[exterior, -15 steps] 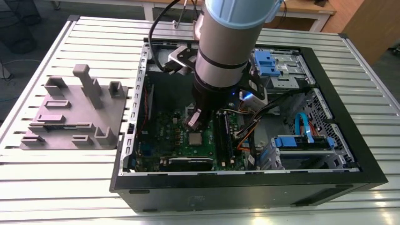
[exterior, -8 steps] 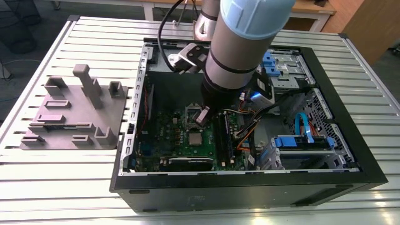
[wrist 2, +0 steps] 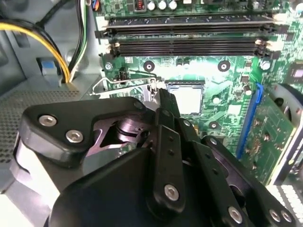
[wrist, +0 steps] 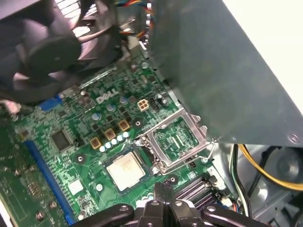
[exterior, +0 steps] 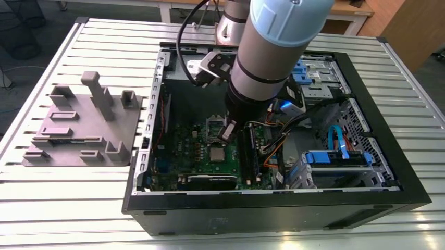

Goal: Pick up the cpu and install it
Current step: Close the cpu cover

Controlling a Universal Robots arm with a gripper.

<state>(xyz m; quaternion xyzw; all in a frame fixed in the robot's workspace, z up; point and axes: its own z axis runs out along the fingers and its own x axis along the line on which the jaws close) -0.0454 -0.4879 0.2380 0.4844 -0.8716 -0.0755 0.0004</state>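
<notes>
Even overhead light, table (exterior: 83,208) slats bright; case (exterior: 278,208) interior shadowed. Glare on motherboard (wrist 2: 199,71) at 12 o'clock in second wrist view; fan (wrist: 52,47) blurred.

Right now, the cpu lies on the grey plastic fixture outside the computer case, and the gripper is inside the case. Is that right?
Not quite. The cpu lies on the motherboard inside the computer case, beside the open socket frame, as the first wrist view shows. The gripper is indeed inside the case, close above it.

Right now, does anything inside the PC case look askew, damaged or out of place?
Nothing looks damaged. The cpu sits flat and square in its socket on the motherboard. The metal retention frame beside it stands flipped open, so the chip is not clamped. The hand hovers just off the chip.
</notes>
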